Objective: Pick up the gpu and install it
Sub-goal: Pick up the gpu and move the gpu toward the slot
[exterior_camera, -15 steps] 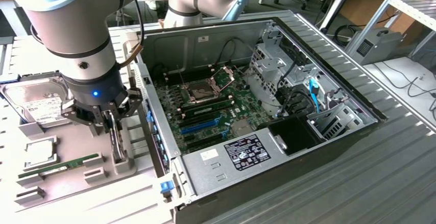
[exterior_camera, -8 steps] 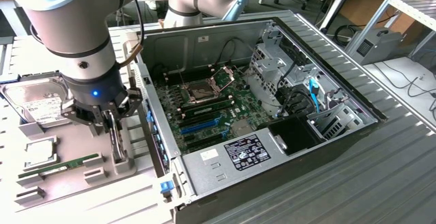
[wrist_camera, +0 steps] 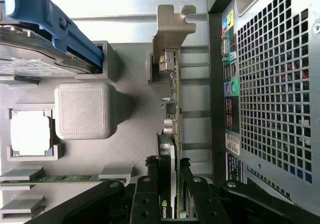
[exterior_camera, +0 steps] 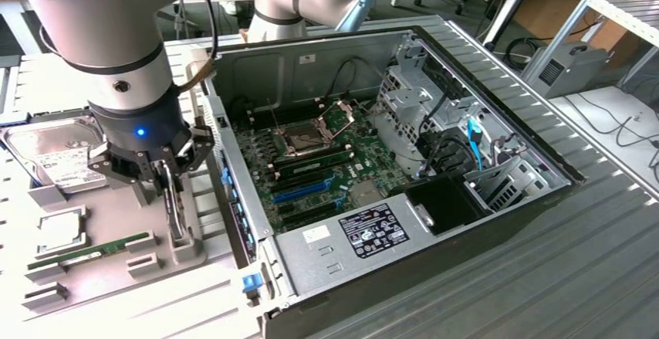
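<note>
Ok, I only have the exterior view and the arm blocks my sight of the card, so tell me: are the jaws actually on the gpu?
Observer: Yes. In the wrist view the gripper has its jaws closed on the gpu, one against each face, near one end.
Operator: Is the card out of its stand?
Observer: No. It stands on edge, and its bracket, at the end away from the jaws, sits against the grey holder.
Operator: Anything close alongside it?
Observer: The computer case's perforated back panel, with its ports, runs parallel to the card with a gap between them.
</note>
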